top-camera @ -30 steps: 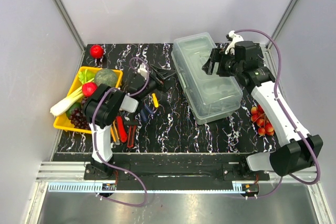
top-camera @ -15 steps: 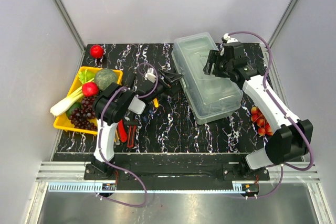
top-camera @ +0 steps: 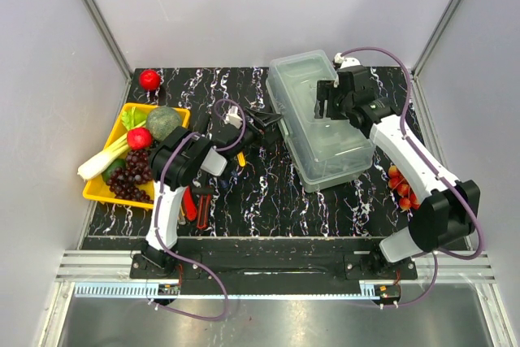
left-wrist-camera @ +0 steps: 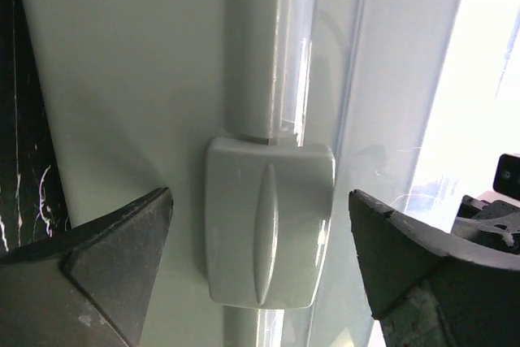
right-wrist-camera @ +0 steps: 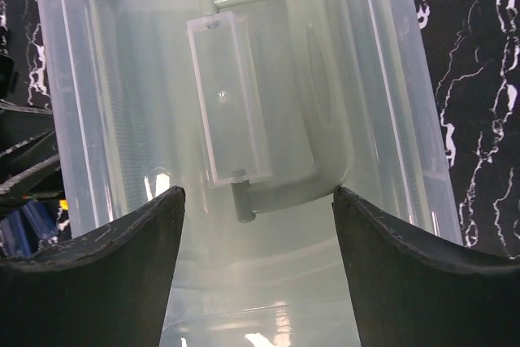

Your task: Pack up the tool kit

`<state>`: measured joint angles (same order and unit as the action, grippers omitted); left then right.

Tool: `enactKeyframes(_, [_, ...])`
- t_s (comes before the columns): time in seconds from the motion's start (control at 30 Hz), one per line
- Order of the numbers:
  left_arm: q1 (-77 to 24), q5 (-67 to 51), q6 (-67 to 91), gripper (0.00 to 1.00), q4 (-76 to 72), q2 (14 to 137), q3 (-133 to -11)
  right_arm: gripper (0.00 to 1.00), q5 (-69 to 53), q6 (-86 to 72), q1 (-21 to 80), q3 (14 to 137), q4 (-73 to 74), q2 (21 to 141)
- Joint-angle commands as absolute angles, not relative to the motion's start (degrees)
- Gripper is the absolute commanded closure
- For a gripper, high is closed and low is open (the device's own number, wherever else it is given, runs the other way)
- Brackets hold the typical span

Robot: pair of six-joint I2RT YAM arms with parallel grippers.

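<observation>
The clear plastic tool box [top-camera: 341, 156] lies shut at the centre right of the table. My left gripper [top-camera: 266, 123] is open at the box's left side; in the left wrist view [left-wrist-camera: 260, 194] its fingers stand either side of the white latch [left-wrist-camera: 268, 221] without touching it. My right gripper [top-camera: 323, 106] is open above the lid; in the right wrist view [right-wrist-camera: 257, 191] it hovers over the lid's clear handle [right-wrist-camera: 231, 111]. Loose tools lie left of the box: a yellow-handled one [top-camera: 240, 156] and red-handled ones [top-camera: 188, 201]; my left arm partly hides them.
A yellow tray [top-camera: 96, 191] with leek, grapes and other produce sits at the left edge. A red fruit [top-camera: 149, 79] lies at the back left. A cluster of small red fruits [top-camera: 405, 187] lies right of the box, beside my right arm.
My left gripper has moved a little right and down at the box's left side. My right gripper has come down a little over the lid.
</observation>
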<state>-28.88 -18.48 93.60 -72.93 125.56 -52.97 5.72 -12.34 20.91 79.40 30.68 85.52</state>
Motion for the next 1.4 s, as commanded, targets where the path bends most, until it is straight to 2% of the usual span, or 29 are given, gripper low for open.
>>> enactKeyframes(0.0, [-29.36,-20.65,91.93,0.10,-90.09,124.81,-56.78,0.21,3.08,-9.32,23.46,78.84,36.21,89.82])
enactKeyframes(0.13, [-29.36,-20.92,93.86,0.15,-90.61,124.63,-56.86,0.22,3.78,-11.07,23.73,76.73,36.12,90.26])
enactKeyframes(0.5, [-29.36,-22.50,96.07,0.46,-93.69,123.67,-55.81,0.23,7.47,-13.97,23.99,74.00,37.26,92.28])
enactKeyframes(0.8, [-28.65,-23.99,91.50,0.52,-86.94,118.83,-54.32,0.23,8.17,-15.20,23.99,73.65,37.18,92.46])
enactKeyframes(0.9, [-28.30,-24.96,88.95,0.59,-81.41,116.81,-54.67,0.23,9.13,-15.73,23.99,73.48,37.27,92.46])
enactKeyframes(1.37, [-27.95,-25.49,82.62,0.65,-64.44,112.15,-55.46,0.23,11.60,-16.96,23.99,73.13,37.09,92.20])
